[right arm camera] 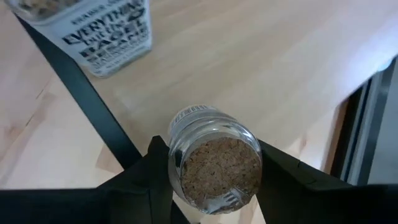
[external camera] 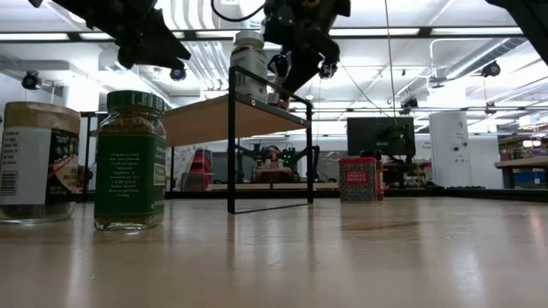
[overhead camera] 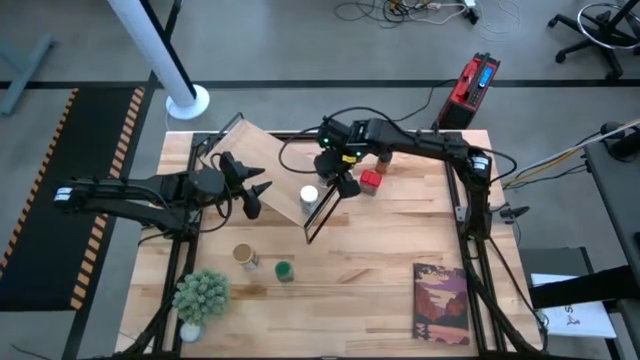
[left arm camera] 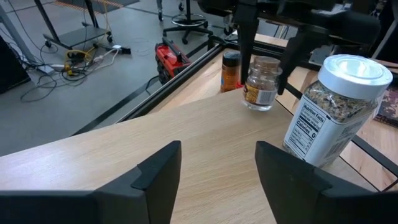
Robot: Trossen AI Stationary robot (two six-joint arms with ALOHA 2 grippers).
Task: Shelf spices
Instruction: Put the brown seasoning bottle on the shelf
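Right claw [right arm camera: 205, 171] squeezes a small cork-topped jar [right arm camera: 214, 165] over the wooden shelf [overhead camera: 262, 160].
Just beside this claw, the white-lidded jar [overhead camera: 309, 195] stands on the shelf by its black frame [overhead camera: 322, 212]. Left claw [overhead camera: 255, 190] hangs with fingers apart, holding nothing, over the shelf's other end. Green-lidded jar [external camera: 129, 161] waits on the table.
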